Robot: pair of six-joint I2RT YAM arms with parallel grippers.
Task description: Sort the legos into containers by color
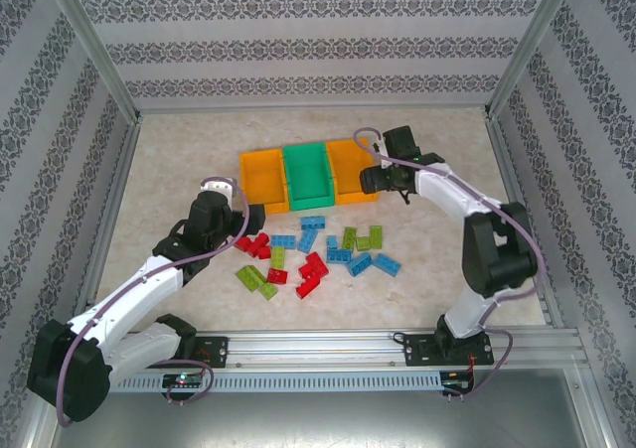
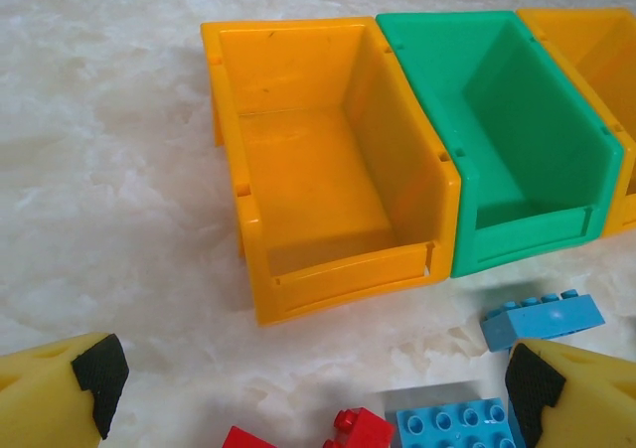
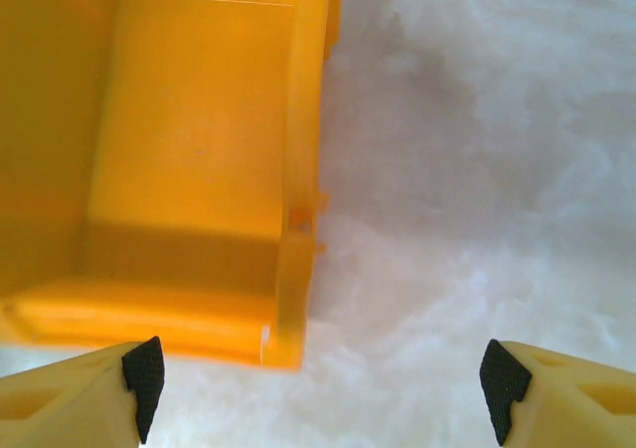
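Loosely scattered, the legos [image 1: 360,263] lie on the table [image 1: 179,170] between the row of containers and its near edge. The red ones [image 1: 253,243] lie mostly to the left, with light blue [image 1: 312,225] and lime green [image 1: 350,237] mixed through the middle and right.

Toward the far edge the containers stand side by side and touching: the left orange bin [image 2: 328,170], the green bin [image 2: 507,140] and the right orange bin [image 3: 199,170]. Each shows bare plastic floor where its inside can be seen.

The left gripper [image 2: 308,388] is spread wide between the left orange bin and the nearest red and blue bricks, holding nothing. The right gripper [image 3: 318,378] is also spread wide and holding nothing, at the near right corner of the right orange bin.
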